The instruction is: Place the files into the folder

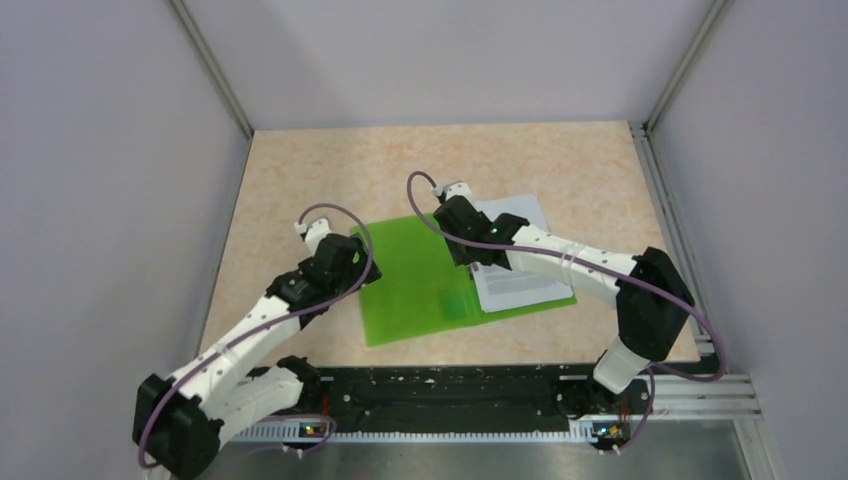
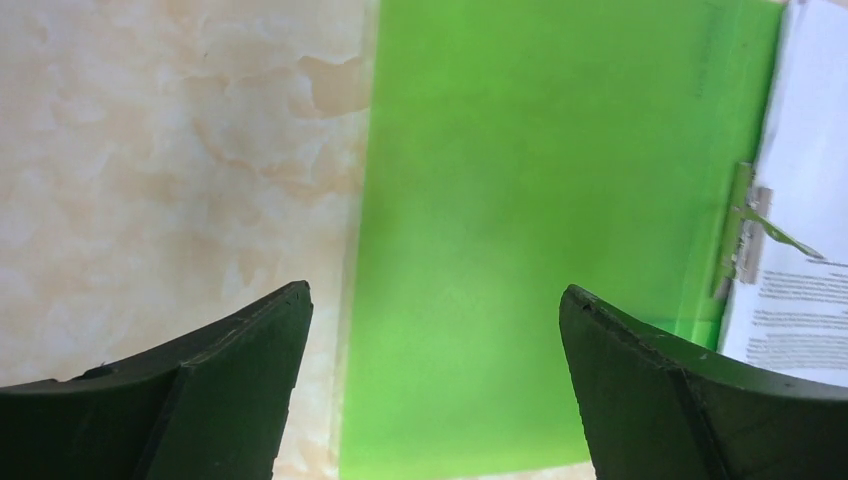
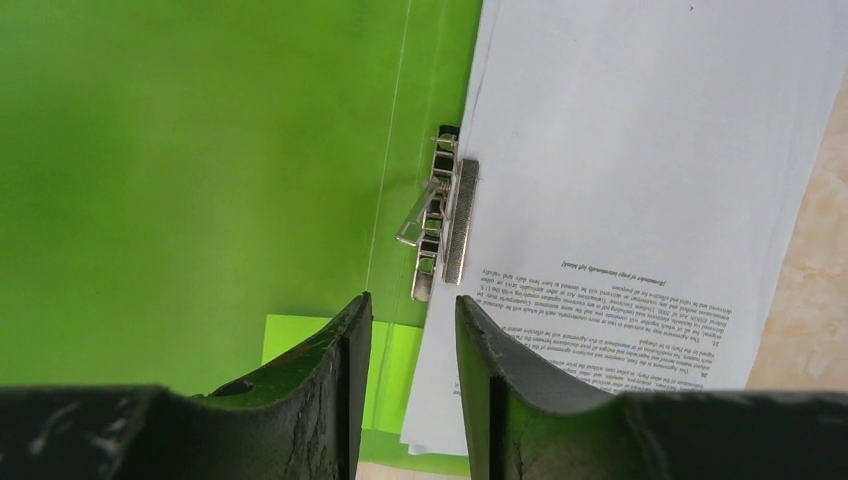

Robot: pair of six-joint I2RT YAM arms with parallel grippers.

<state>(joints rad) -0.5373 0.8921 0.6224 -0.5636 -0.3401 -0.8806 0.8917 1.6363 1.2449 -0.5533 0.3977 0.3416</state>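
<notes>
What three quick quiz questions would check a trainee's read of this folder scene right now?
1. True or false: in the top view, the paper sheets lie on the left half of the open green folder.
2. Which pincer stands wider open? A) left pincer B) right pincer
3. Fill in: the silver part along the sheets' edge by the fold is a metal ____.
Key: 1 false, they lie on the right half; 2 A; 3 clip.
</notes>
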